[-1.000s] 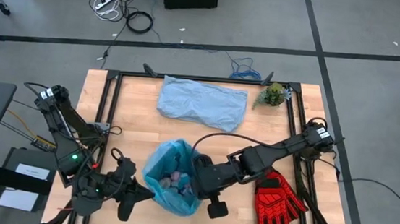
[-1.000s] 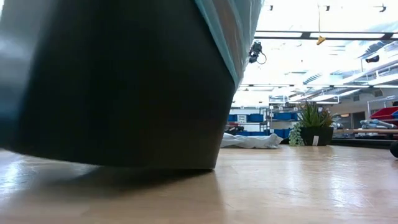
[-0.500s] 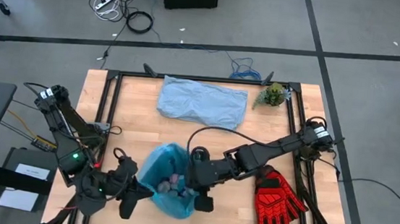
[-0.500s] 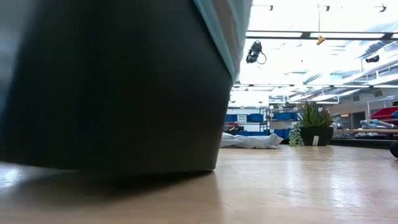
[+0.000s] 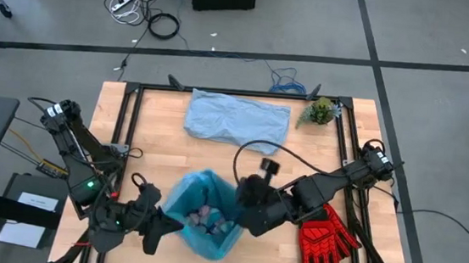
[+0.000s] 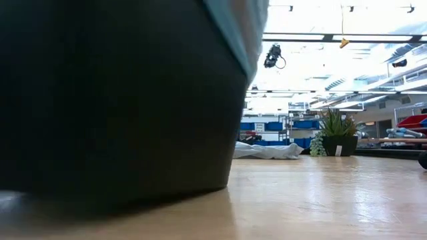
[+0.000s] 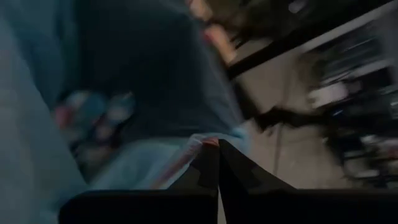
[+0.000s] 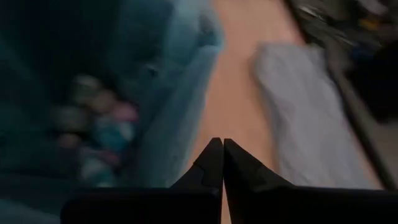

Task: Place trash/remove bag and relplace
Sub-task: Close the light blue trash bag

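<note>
Pale wood table [image 5: 156, 154], crinkly cyan bag [image 5: 184, 197], crumpled trash [image 5: 210, 221]

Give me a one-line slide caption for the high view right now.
Both hands shut beside the translucent cyan plastic bin liner holding crumpled paper wads: left hand at its rim, right hand raised.

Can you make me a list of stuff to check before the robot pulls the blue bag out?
1. Trash inside the bag: ok, wads lie in it.
2. Left gripper holding the bag's rim: ok, shut on it.
3. Right gripper holding anything: not ok, shut and empty beside the rim.
4. Spare grey-blue bag ready: ok, flat at the table's back.
5. Red glove clear of the bin: ok.
</note>
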